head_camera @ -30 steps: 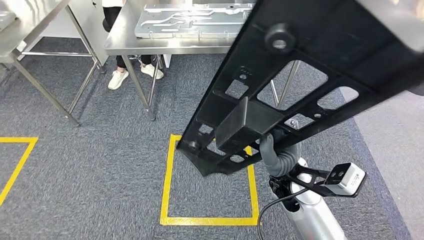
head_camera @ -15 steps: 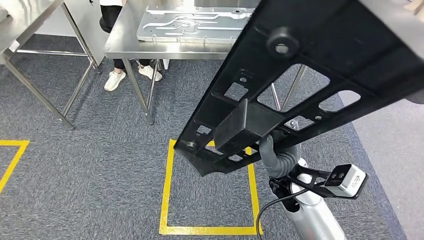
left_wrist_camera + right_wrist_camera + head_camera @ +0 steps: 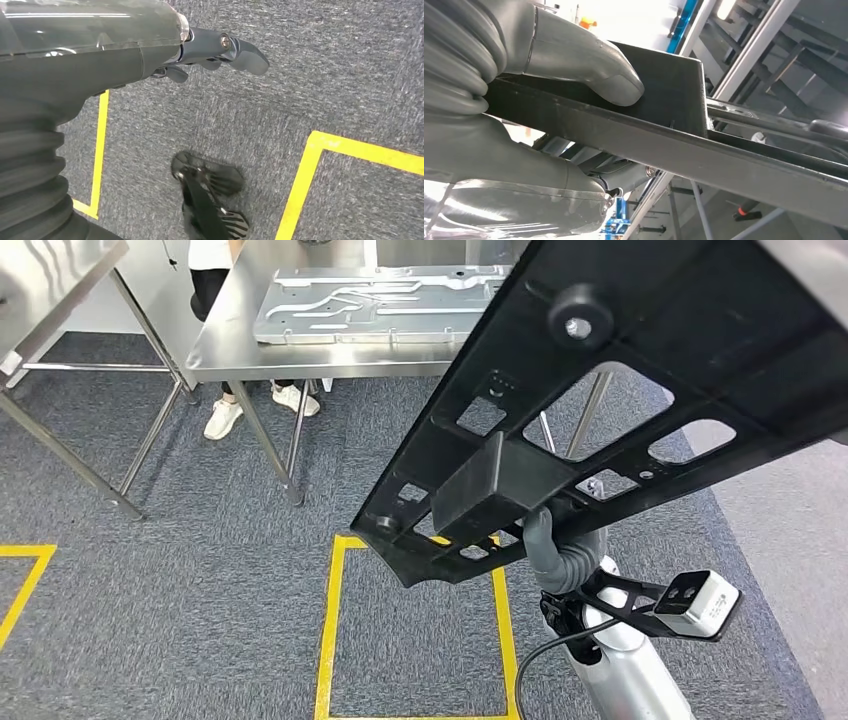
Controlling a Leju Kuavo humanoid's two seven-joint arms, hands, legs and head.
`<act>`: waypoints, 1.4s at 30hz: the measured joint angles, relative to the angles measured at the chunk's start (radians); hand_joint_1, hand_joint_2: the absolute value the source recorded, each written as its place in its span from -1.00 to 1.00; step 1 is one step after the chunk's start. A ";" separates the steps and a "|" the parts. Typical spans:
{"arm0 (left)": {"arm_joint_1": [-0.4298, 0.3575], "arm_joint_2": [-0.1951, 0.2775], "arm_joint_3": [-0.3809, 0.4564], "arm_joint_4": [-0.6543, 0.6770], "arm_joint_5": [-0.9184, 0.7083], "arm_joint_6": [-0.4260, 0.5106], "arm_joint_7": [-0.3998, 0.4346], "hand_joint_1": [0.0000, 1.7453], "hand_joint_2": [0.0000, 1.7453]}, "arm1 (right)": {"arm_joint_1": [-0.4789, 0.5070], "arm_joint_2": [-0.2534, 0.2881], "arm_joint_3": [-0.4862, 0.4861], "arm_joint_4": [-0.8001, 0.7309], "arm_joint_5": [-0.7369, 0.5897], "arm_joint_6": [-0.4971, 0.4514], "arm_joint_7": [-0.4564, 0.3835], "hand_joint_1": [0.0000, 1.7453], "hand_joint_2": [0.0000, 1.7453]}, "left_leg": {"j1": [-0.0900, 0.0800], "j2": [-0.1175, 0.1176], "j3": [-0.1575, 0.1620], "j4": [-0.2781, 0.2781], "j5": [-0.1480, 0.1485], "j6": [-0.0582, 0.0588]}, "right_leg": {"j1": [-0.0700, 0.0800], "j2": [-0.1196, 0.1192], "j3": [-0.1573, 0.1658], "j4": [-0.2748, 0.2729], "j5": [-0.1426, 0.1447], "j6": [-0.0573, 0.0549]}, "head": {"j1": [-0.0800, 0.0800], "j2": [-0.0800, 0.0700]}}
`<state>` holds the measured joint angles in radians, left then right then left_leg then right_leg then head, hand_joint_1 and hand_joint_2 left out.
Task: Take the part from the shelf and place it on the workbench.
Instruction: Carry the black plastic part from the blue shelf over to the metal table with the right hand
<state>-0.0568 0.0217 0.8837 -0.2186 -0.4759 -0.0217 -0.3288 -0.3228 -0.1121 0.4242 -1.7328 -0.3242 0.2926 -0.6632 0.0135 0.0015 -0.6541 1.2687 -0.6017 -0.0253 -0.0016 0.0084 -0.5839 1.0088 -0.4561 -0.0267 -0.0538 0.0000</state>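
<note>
- Part, black perforated frame: gripped by right robot hand, held tilted above carpet.
- Left robot hand: holds nothing, fingers apart.
- Steel surface ahead carries a metal panel.

Blocked across the right and centre by the long black part, held slanting from near centre up to the far right. Open grey carpet on the near left. Far ahead, a steel surface partly taken by a grey metal panel, with a person's legs behind its left end.
</note>
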 joint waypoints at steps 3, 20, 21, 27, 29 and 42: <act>0.004 0.000 0.006 0.000 -0.004 0.000 0.000 -1.00 1.00 | 0.008 0.001 0.000 -0.002 -0.014 0.007 0.000 1.00 1.00 | 0.000 -0.003 -0.025 -0.042 0.026 0.005 | 0.001 0.017 0.032 0.000 -0.024 0.002 | 0.000 0.000; 0.002 0.007 0.025 0.000 -0.022 0.000 -0.006 -1.00 1.00 | 0.038 0.020 -0.026 -0.048 0.000 0.037 -0.001 1.00 1.00 | -0.005 -0.005 0.130 -0.256 0.102 0.050 | -0.004 -0.008 -0.094 0.119 -0.009 0.048 | 0.000 0.000; 0.001 0.007 0.027 0.000 -0.022 0.000 -0.007 -1.00 1.00 | 0.040 0.020 -0.028 -0.052 0.001 0.037 -0.001 1.00 1.00 | -0.005 -0.005 0.138 -0.257 0.094 0.046 | 0.000 -0.011 -0.078 0.064 0.018 0.042 | 0.000 0.000; -0.001 0.009 0.033 0.000 -0.025 0.000 -0.007 -1.00 1.00 | 0.057 0.023 -0.042 -0.058 0.003 0.041 -0.001 1.00 1.00 | -0.007 -0.003 0.132 -0.198 0.082 0.017 | 0.001 -0.008 -0.027 -0.003 0.030 0.006 | 0.000 0.000; -0.002 0.009 0.033 0.000 -0.025 0.001 -0.008 -1.00 1.00 | 0.060 0.025 -0.044 -0.058 0.003 0.041 -0.001 1.00 1.00 | -0.005 -0.004 0.058 -0.079 0.055 0.011 | 0.000 -0.007 -0.007 -0.008 0.017 -0.001 | 0.000 0.000; 0.000 0.012 0.039 -0.001 -0.027 0.002 -0.009 -1.00 1.00 | 0.082 0.026 -0.052 -0.062 0.010 0.041 -0.002 1.00 1.00 | -0.012 -0.007 0.040 -0.254 0.185 0.053 | 0.005 0.009 0.073 0.057 -0.069 0.040 | 0.000 0.000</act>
<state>-0.0564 0.0340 0.9223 -0.2193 -0.5033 -0.0202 -0.3375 -0.2408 -0.0862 0.3717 -1.7944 -0.3146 0.3335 -0.6655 0.0017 -0.0050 -0.6137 1.0144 -0.4164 0.0274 0.0036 0.0171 -0.5105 1.0657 -0.5249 0.0130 -0.0536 0.0000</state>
